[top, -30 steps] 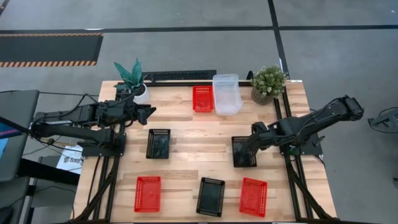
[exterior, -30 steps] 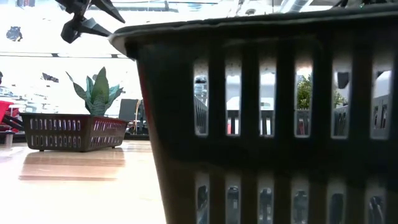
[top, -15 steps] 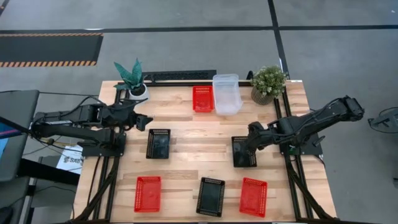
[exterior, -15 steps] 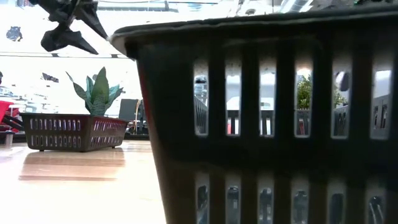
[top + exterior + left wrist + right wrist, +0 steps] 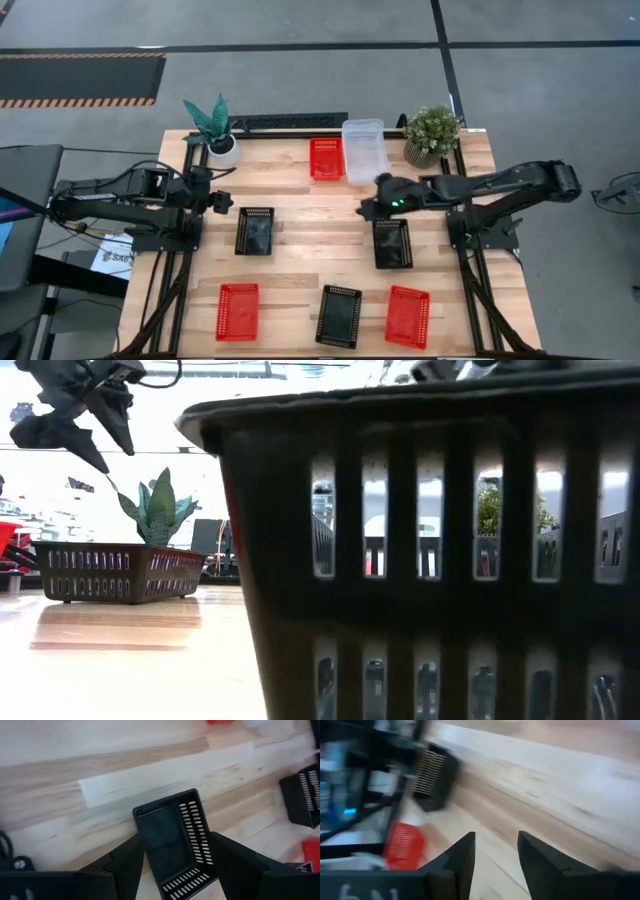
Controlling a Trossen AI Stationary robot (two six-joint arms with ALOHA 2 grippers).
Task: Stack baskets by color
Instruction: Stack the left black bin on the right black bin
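Six red and black baskets lie apart on the wooden table. Two black ones (image 5: 254, 230) (image 5: 392, 243) sit mid-table. At the near edge are a red one (image 5: 237, 310), a black one (image 5: 339, 315) and a red one (image 5: 407, 315). A red basket (image 5: 326, 158) sits at the far edge beside the clear baskets (image 5: 365, 150). My left gripper (image 5: 222, 200) hangs open, tipped down, left of the left black basket (image 5: 175, 845). My right gripper (image 5: 368, 205) is open above bare wood, between the clear baskets and the right black basket.
Two potted plants stand at the far edge, one at the far-left corner (image 5: 212, 130) and one at the far-right corner (image 5: 432, 135). Bare wood lies between the two mid-table black baskets. In the low view the near black basket (image 5: 430, 560) fills most of the picture.
My right gripper has swung from above the right black basket toward the table's left and far edge, staying open; the basket stays put. My left gripper has tipped downward, sunk a little and drawn back toward the left edge, still open.
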